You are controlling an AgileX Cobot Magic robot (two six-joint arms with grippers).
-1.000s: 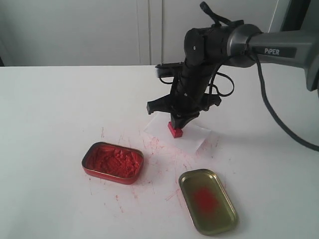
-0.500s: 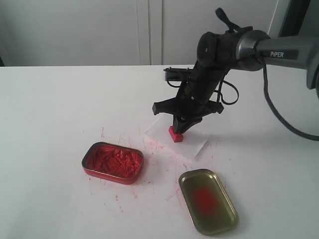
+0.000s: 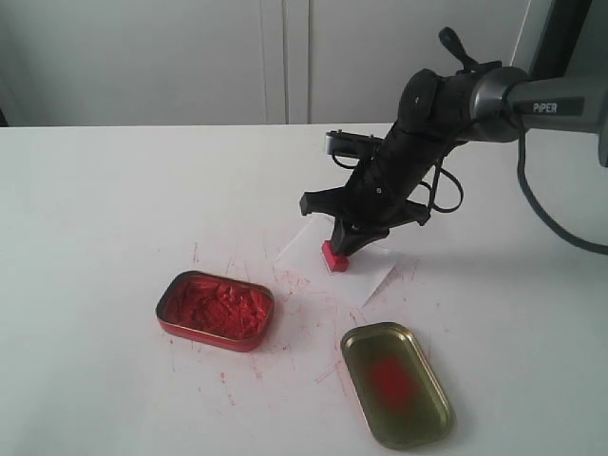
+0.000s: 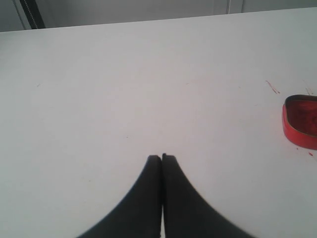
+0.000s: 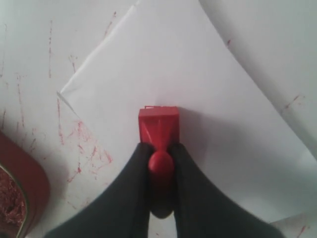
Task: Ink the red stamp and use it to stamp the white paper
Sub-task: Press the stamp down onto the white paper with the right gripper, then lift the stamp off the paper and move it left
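Note:
The red stamp (image 3: 334, 256) stands with its square base on the white paper (image 3: 372, 268), close to the sheet's near-left edge. My right gripper (image 3: 346, 242) is shut on the stamp's handle, and the arm leans in from the right. In the right wrist view the stamp (image 5: 158, 130) rests on the white paper (image 5: 208, 89), its handle squeezed at my right gripper (image 5: 160, 147). No imprint shows on the bare part of the sheet. My left gripper (image 4: 162, 157) is shut and empty above bare tabletop, out of the exterior view.
A red tin of lumpy ink paste (image 3: 216, 310) lies left of the paper, its edge also in the left wrist view (image 4: 300, 121). A gold lid with a red smear (image 3: 395, 382) lies near the front. Red streaks speckle the white table (image 3: 104, 218).
The right arm's elbow and wrist have swung to the right and tilted more. The stamp stays in the grip at almost the same spot on the paper.

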